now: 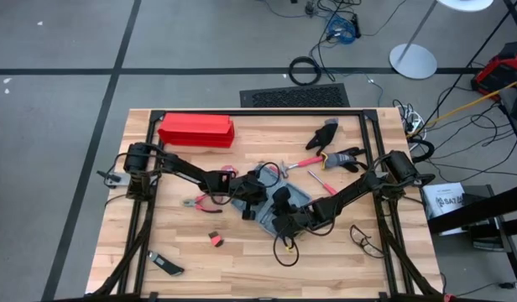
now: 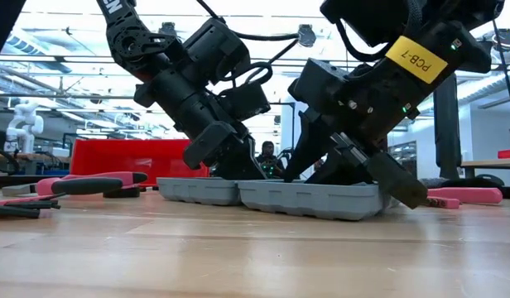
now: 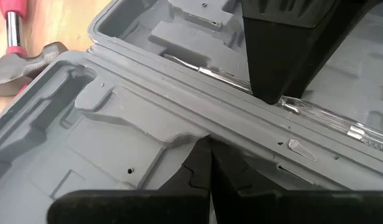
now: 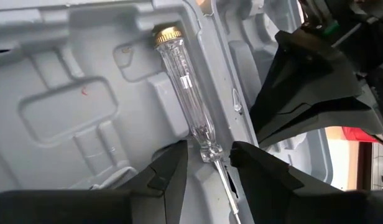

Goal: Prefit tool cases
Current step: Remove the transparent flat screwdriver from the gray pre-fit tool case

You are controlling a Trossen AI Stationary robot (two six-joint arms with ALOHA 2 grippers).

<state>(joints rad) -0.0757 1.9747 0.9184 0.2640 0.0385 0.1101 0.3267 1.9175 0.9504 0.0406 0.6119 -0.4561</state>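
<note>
The blue-grey tool case (image 1: 299, 195) lies open and flat at the table's middle, grey moulded recesses up (image 2: 313, 199). My left gripper (image 3: 209, 168) is shut, with its tips down in one half beside the hinge ridge (image 3: 179, 74). A clear-handled tester screwdriver (image 4: 182, 81) with a brass cap lies in the case along that ridge. My right gripper (image 4: 209, 168) is open, slanting down into the case, a finger on each side of the tester's handle where the shaft begins. My left gripper presses its shut fingertips (image 3: 207, 146) on the moulded inside of one case half, close to the hinge ridge. It comes slanting down from the table's left. The case lies flat on the table. My right gripper's fingers (image 4: 173, 168) straddle the tester; I cannot tell whether they touch it.
A long red box (image 1: 196, 131) stands at the far left. Around the case lie pink-handled pliers (image 1: 197, 201), a hammer (image 1: 294, 165), a red screwdriver (image 1: 322, 181) and black gloves (image 1: 336, 143). A small red piece (image 1: 215, 240) and a black tool (image 1: 164, 266) lie nearer the front.
</note>
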